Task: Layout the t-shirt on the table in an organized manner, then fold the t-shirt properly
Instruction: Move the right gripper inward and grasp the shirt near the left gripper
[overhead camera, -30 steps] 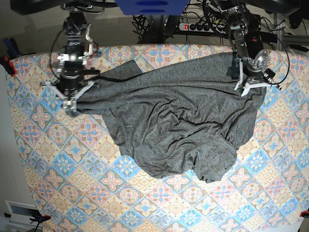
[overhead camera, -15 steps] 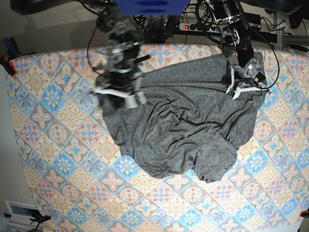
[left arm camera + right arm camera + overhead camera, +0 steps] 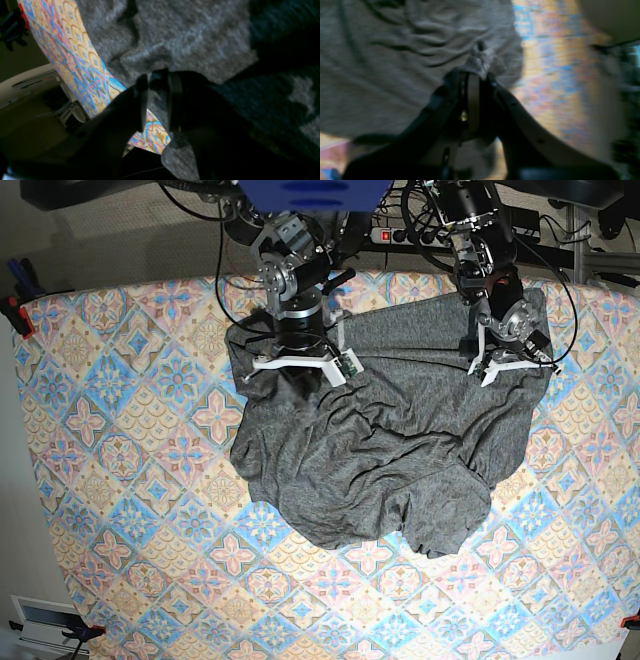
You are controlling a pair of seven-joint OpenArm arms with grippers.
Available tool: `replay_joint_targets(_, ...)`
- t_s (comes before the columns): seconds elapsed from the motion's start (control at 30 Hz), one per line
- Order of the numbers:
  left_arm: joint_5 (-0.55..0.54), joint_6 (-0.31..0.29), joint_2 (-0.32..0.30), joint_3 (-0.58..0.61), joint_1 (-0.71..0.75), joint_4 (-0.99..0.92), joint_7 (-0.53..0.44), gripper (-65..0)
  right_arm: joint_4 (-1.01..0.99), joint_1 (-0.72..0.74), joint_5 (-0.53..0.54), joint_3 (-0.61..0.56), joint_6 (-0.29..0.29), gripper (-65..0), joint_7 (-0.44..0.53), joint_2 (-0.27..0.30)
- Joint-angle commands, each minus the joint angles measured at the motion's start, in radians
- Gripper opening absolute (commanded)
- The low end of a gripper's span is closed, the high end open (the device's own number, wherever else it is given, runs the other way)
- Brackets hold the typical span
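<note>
In the base view the right gripper (image 3: 297, 370) hangs from an arm that reaches down from the top edge to the upper middle of the t-shirt (image 3: 390, 450). Its white finger bar lies almost level across the cloth. The right wrist view shows its jaws nearly shut, with a small bunch of grey fabric (image 3: 483, 61) pinched at their tips. The left gripper (image 3: 508, 360) sits at the shirt's upper right corner, its arm coming down steeply from above. In the left wrist view its fingers (image 3: 141, 100) stand a narrow gap apart over the shirt's edge; shadow hides whether cloth lies between them, so a grip cannot be told.

A second ago the right gripper was far out toward the table's (image 3: 120, 510) edge, holding the shirt stretched wide. It has since swung inward to the middle, and that side of the shirt has gathered in with it. The left gripper has shifted only slightly.

The shirt lies crumpled across the table's upper centre. No writing is legible.
</note>
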Motion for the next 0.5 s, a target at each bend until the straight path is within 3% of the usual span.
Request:
replay_joint_targets(0.0, -0.011, -0.025, 0.012, -0.006, 0.009, -0.013, 0.019, -51.1, 0.000, 0.016, -0.006, -0.037, -0.014, -64.4, 0.022, -0.044)
replay_joint_targets(0.1, -0.006, -0.025, 0.022, -0.006, 0.008, -0.010, 0.019, -51.1, -0.027, 0.044, 0.033, -0.037, -0.014, -58.4, 0.019, -0.046)
replay_joint_targets(0.37, 0.014, -0.025, 0.025, -0.006, 0.008, -0.010, 0.019, -51.1, 0.000, 0.044, 0.042, -0.035, -0.014, -35.1, 0.019, -0.043)
replay_joint_targets(0.47, 0.014, -0.025, 0.025, -0.006, 0.008, -0.010, 0.019, -51.1, 0.059, 0.044, 0.040, -0.029, -0.014, -30.3, 0.019, -0.026)
